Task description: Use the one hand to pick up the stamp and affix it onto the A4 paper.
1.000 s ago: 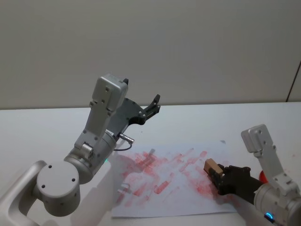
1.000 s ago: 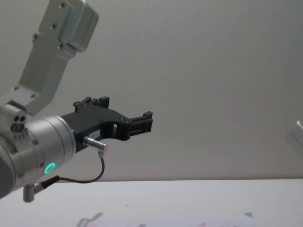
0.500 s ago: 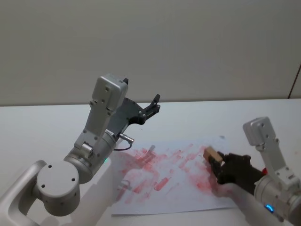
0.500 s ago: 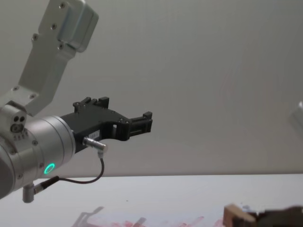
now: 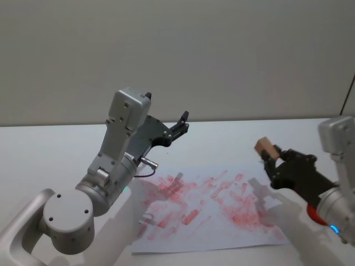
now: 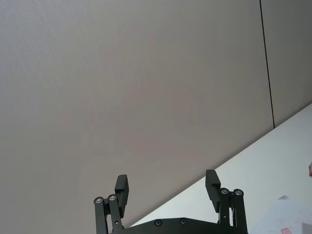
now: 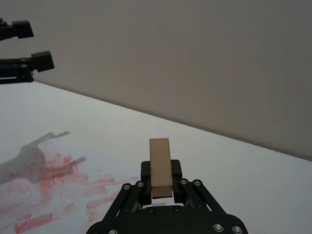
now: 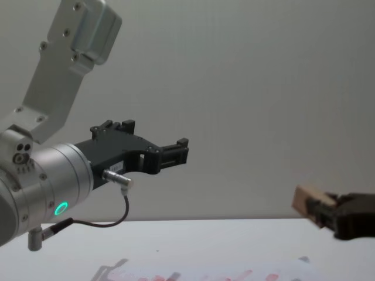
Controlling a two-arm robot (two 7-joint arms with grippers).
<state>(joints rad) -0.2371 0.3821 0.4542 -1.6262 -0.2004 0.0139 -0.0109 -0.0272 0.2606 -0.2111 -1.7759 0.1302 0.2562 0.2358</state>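
Observation:
My right gripper point(image 5: 271, 157) is shut on the stamp point(image 5: 266, 148), a pale wooden block, and holds it in the air over the right part of the A4 paper point(image 5: 206, 217). The right wrist view shows the stamp point(image 7: 160, 166) upright between the black jaws of the right gripper point(image 7: 161, 183). In the chest view the stamp point(image 8: 309, 200) hangs well above the table. The white A4 paper point(image 7: 51, 192) lies flat and is covered with red-pink smudges. My left gripper point(image 5: 182, 122) is raised at the left, open and holding nothing.
The white table point(image 5: 50, 149) runs back to a plain wall. A small red object point(image 5: 312, 213) lies half hidden under my right arm. The left arm's big silver body point(image 5: 111, 172) stands to the left of the paper.
My right gripper has risen off the paper with the stamp and moved up and to the right. The left arm has not moved.

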